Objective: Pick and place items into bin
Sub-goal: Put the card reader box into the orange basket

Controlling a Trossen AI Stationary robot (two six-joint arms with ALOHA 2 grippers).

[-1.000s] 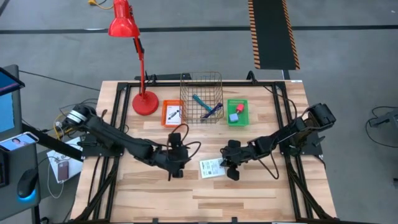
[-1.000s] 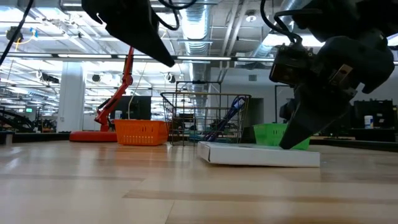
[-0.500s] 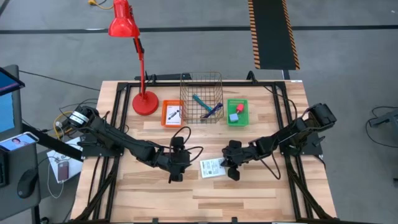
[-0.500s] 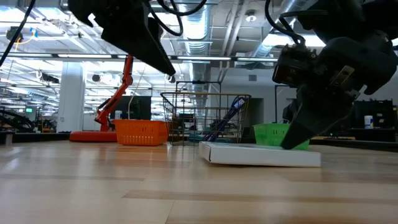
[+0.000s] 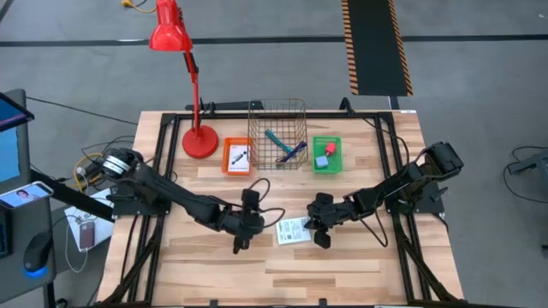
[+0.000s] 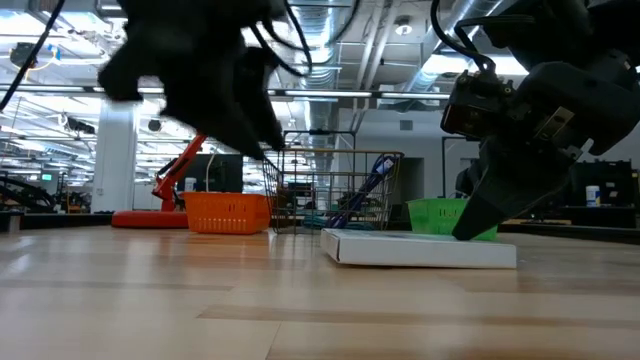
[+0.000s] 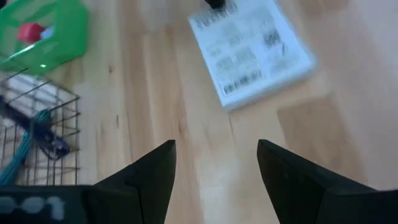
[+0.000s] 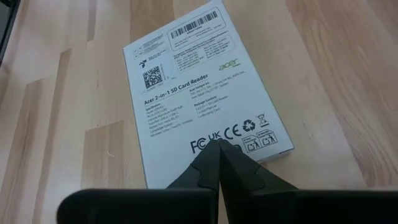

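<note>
A flat white printed box (image 5: 291,231) lies on the table (image 5: 342,274) at the high view's lower centre. The right gripper (image 5: 318,237), fingers pressed together, pins its edge; the left gripper (image 5: 241,242), fingers spread, should approach level and straddle the box squarely before lifting.

- A red desk lamp (image 5: 190,94) is standing at the far left corner of the wooden table (image 5: 214,265);
- A black mat with striped edges (image 5: 375,44) is lying on the grey floor beyond it;
- Cables are trailing beside a blue-screened device (image 5: 8,137) at the table's left.
</note>
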